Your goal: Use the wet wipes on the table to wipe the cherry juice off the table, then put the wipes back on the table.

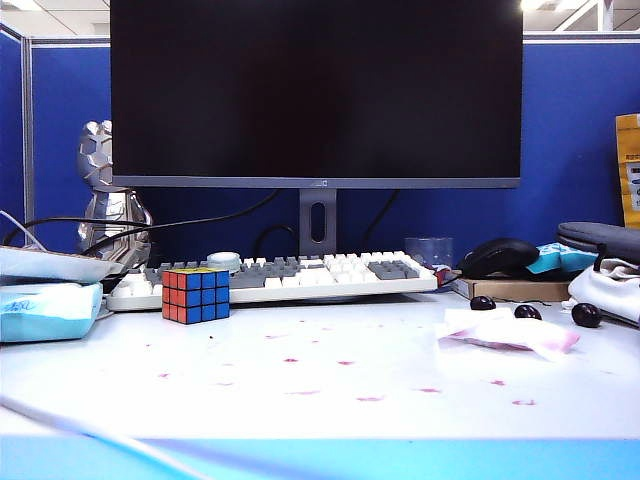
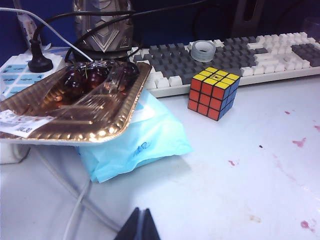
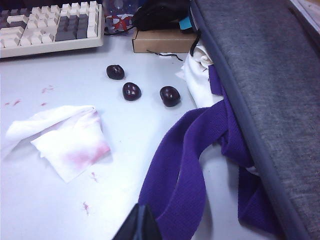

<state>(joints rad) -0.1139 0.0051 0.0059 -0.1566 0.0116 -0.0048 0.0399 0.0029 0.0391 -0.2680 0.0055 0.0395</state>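
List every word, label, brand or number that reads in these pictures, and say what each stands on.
None reads for certain.
Monitor logo: too small.
Light-blue wipes pack handwritten mark: illegible.
Cherry tray white sticker: blurred.
Power strip blue labels: too small.
Yellow package: print blurred.
Keyboard keys: legends unreadable.

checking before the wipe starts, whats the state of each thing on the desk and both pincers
wet wipes: crumpled, pink-stained, lying on the table, not held
cherry juice: spots not yet wiped
three cherries: loose beside the wipes
monitor: screen dark
rubik's cube: colours mixed
foil tray: resting on the blue wipes pack
left pincer: shut, empty
right pincer: shut, empty
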